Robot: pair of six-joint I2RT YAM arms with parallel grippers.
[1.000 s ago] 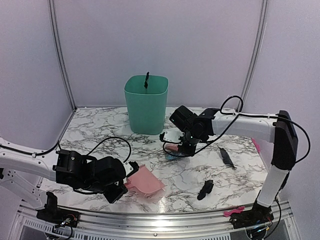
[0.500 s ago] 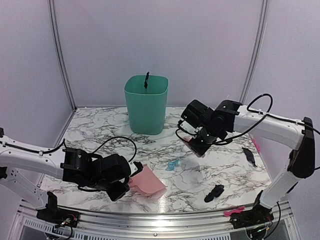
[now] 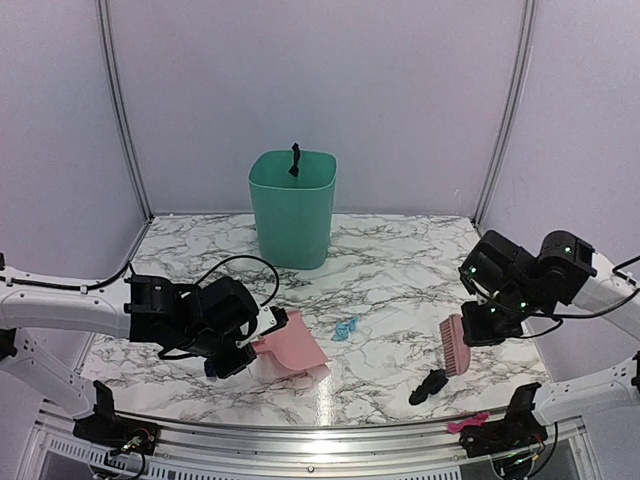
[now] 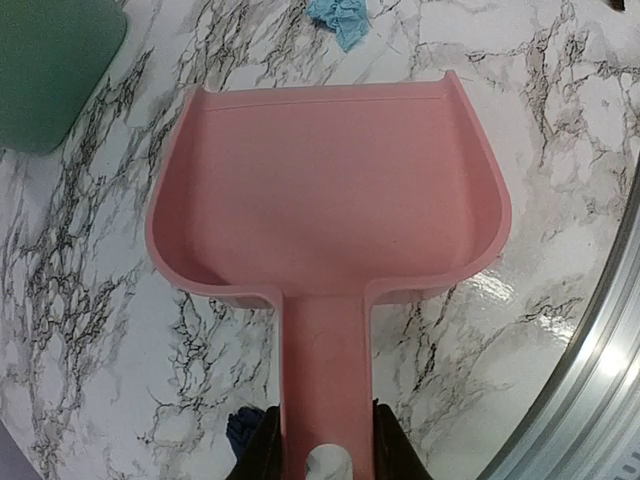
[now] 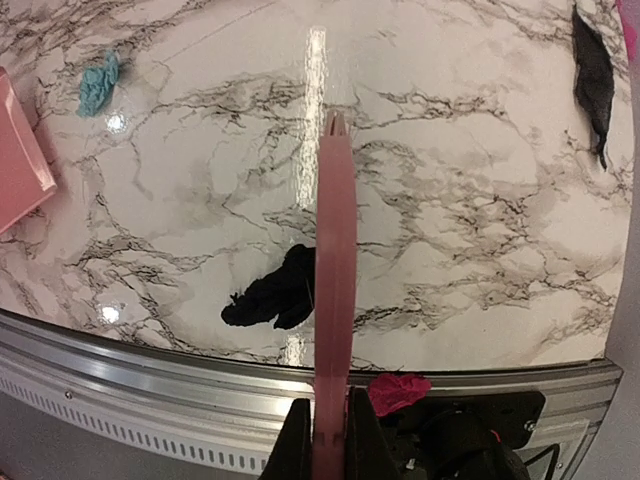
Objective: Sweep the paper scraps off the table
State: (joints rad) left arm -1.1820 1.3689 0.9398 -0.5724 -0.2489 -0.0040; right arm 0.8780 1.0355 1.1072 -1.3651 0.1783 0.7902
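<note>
Gripping, left: the dustpan [image 4: 330, 190] handle is clamped between the narrowly set jaws of the left gripper [image 4: 322, 440]. The pan is held above the table [image 3: 390, 270], in front of the bin [image 3: 291, 210].
Right gripper [image 5: 322, 425]: closed tight on the brush [image 5: 333, 280], which is held edge-on over the table, well to the right of the bin and nearer the front rail.
Blue scrap [image 3: 346, 328]: seen on the table in front of the bin, just beyond the pan's mouth and apart from it.
Black scrap [image 3: 430, 384]: seen near the front rail, far right of the bin, just beside the brush's lower end.
Second black scrap [image 5: 595, 75]: shown only in the right wrist view, at the table's right side.
Bin rim: a dark strip [image 3: 294, 160] is hung over the back edge.
</note>
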